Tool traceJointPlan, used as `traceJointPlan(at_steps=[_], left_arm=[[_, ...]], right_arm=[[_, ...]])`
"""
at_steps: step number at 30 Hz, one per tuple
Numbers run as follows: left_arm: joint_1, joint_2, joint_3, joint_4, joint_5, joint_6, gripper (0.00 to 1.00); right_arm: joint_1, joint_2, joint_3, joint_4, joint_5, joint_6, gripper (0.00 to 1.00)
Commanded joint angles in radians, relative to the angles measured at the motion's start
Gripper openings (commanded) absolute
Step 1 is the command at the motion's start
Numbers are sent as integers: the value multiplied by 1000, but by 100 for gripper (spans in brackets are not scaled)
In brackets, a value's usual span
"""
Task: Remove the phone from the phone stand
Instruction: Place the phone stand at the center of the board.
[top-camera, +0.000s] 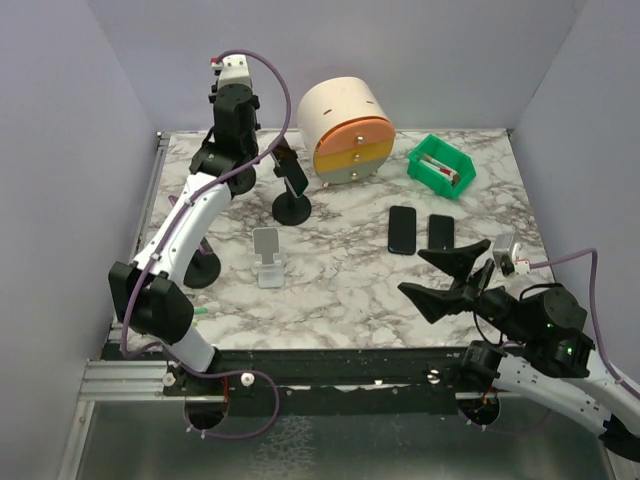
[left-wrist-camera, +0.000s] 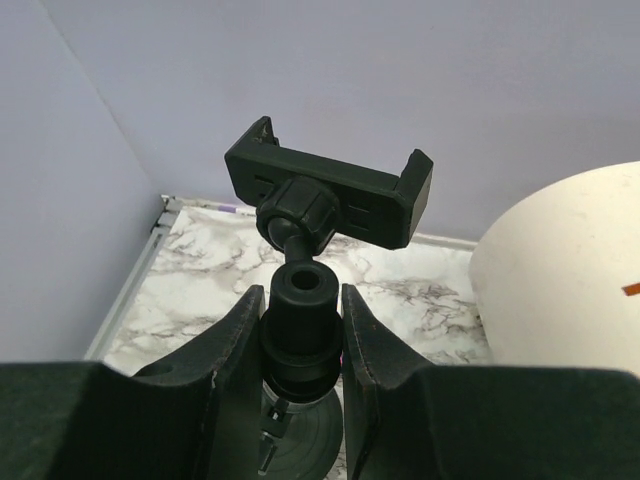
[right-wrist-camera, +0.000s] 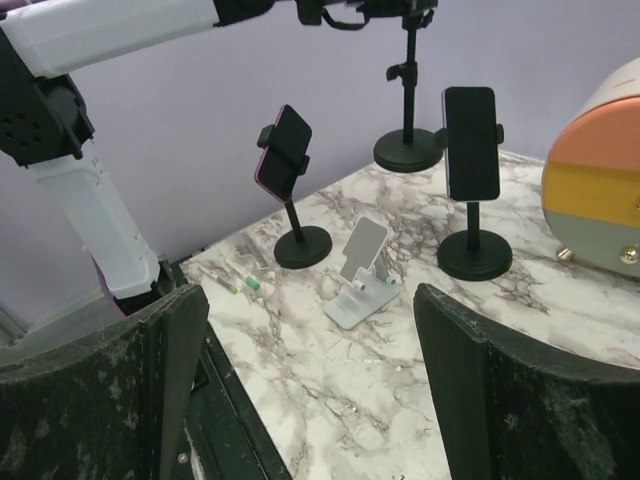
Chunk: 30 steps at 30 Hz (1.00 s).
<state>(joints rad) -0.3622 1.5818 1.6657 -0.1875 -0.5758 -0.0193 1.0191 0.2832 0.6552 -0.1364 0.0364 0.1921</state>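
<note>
Three black pole stands show in the right wrist view. One holds a black phone (right-wrist-camera: 470, 140), also seen from above (top-camera: 293, 178). One holds a pink-edged phone (right-wrist-camera: 283, 150). My left gripper (left-wrist-camera: 300, 300) is shut on the post (left-wrist-camera: 300, 330) of the third stand (right-wrist-camera: 405, 90) at the back left. That stand's clamp (left-wrist-camera: 330, 190) looks empty. From above, the left gripper (top-camera: 231, 105) is left of the black phone. My right gripper (right-wrist-camera: 310, 400) is open and empty over the near right of the table (top-camera: 412, 271).
A grey folding stand (top-camera: 268, 255) is empty at centre left. Two dark phones (top-camera: 402, 228) (top-camera: 441, 232) lie flat at centre right. A round drawer unit (top-camera: 345, 130) and a green bin (top-camera: 441, 165) stand at the back. Pens (right-wrist-camera: 235, 285) lie near the left front edge.
</note>
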Motion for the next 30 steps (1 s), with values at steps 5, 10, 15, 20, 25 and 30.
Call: traceJointPlan(at_steps=[5,10,15,20,25,30], left_arm=[[109,24,-219,367,-4,-193,0],[128,79,-252,410,6,-224,0],[144,112,-264,431,7,-259,0],[144,139,-279,441,17,-264,0],[144,151,-305,446,23,-241,0],[144,152,-325,447,29,-218,0]], right_arm=[[0,14,-3,6,63,-8,89],[-1,36,7,6,61,-13,89],[-1,37,-3,13,62,-1,89],[0,39,-3,12,75,-5,89],[-1,38,2,4,89,-12,89],[0,39,2,-1,93,-14,89]])
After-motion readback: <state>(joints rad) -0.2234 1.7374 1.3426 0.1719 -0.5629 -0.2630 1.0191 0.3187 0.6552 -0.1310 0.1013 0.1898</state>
